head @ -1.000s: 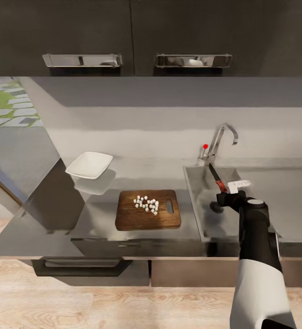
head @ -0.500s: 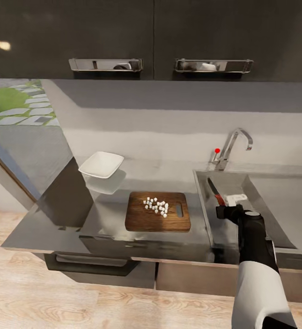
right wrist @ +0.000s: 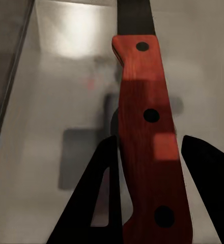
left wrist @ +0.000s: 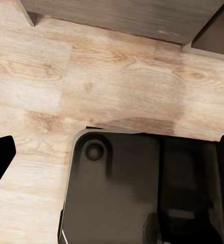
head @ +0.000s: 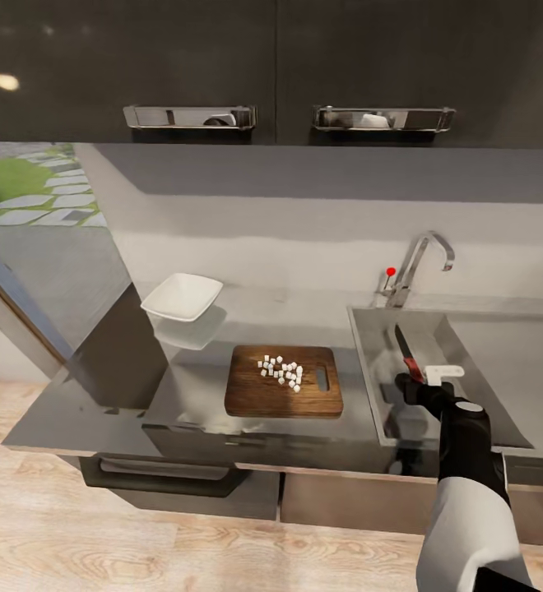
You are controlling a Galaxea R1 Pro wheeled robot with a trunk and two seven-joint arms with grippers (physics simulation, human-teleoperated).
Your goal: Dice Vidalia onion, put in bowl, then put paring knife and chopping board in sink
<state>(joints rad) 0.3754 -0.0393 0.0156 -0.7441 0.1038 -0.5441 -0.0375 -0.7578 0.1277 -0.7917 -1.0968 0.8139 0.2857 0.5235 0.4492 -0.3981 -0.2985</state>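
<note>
The dark brown chopping board (head: 255, 395) lies on the grey countertop (head: 189, 386), carrying a cluster of white onion dice (head: 280, 372). Behind it to the left stands the white bowl (head: 182, 296). To the right, over the steel sink (head: 368, 362), my right gripper (head: 424, 383) is shut on the paring knife (head: 404, 349), its dark blade pointing toward the tap (head: 413, 265). In the right wrist view the red-orange handle of the paring knife (right wrist: 147, 137) runs between the black fingers (right wrist: 99, 198) above the sink (right wrist: 51, 101). My left gripper (left wrist: 112, 152) hangs open over the floor.
Dark upper cabinets with chrome handles (head: 191, 117) hang above the counter. A drawer handle (head: 169, 477) juts out below the front edge. The left wrist view looks down on wooden floor (left wrist: 91, 76) and the robot's dark base (left wrist: 122, 193).
The head camera shifted at first, then held still. My right gripper, with the knife in it, has moved lower and slightly right over the sink basin. Board, dice and bowl stayed put.
</note>
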